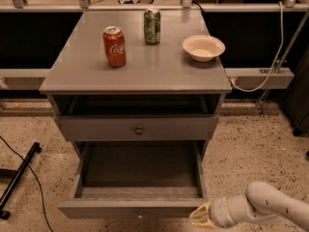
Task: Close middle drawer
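Observation:
The middle drawer (pixel 140 166) is pulled far out from the grey cabinet, and its long empty box shows from above. Its low front panel (pixel 130 208) with a small round knob (pixel 140 215) lies near the bottom edge of the camera view. My gripper (pixel 202 216) is at the bottom right, at the right end of that front panel, level with it and pointing left. The white arm runs off to the right.
Above the open drawer is a taller drawer front with a dark knob (pixel 139 129). On the cabinet top (pixel 159 71) stand a red cola can (pixel 115 46), a green can (pixel 152 26) and a white bowl (pixel 203 47). A black stand leg (pixel 19 180) lies on the floor at the left.

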Motion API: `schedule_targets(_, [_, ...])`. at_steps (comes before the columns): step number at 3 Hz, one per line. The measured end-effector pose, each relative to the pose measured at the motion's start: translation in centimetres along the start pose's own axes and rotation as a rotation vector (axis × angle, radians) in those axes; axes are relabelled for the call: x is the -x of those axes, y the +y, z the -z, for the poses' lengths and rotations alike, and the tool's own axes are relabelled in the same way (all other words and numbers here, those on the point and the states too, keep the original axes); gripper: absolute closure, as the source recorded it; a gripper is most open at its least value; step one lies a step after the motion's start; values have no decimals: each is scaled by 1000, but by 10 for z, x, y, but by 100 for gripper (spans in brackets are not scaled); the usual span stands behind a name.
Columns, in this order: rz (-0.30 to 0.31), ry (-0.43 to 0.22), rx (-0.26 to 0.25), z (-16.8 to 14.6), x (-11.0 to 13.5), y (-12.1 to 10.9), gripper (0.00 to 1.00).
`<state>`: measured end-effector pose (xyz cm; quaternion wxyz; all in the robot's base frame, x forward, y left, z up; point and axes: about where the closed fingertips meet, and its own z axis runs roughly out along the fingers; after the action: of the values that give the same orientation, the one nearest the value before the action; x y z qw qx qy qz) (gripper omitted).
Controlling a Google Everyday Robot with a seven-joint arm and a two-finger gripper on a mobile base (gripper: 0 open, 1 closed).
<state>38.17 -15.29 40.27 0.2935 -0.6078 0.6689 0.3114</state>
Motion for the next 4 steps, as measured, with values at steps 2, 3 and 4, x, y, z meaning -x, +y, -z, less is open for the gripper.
schedule_targets(2, [36,-11,-39,-21,-2,-6,100])
schedule_targets(3, [49,-28,-44,-29,5,-15,100])
schedule_targets(4, [90,-47,-54,-36,27,-39,100])
